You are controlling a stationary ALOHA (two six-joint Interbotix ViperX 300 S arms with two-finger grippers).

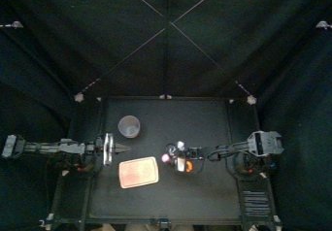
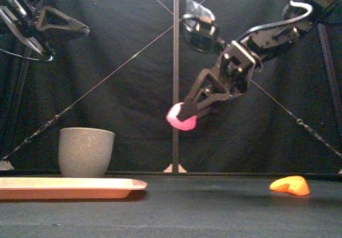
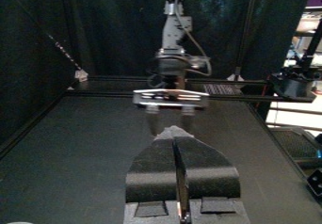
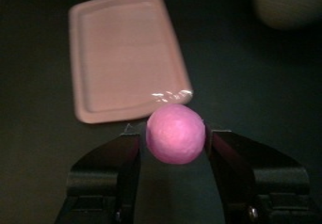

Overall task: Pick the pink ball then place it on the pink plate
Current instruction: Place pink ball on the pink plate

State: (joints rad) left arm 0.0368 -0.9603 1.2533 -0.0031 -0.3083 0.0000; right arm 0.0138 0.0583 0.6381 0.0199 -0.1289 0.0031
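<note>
Clearance shows only in front view: we find the pink ball (image 2: 182, 118) aloft, pinched by the right gripper (image 4: 176, 138), just beyond the pink plate's (image 2: 67, 188) right edge. The left gripper (image 3: 176, 132) rests closed at the tabletop's left edge.

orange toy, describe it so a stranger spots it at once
On the black table, the pink tray and grey cup sit at the front view's left. Far right of them lies the small orange toy, alone. It is the only orange thing and lies low, unlike the pink ball held up by the right gripper.
</note>
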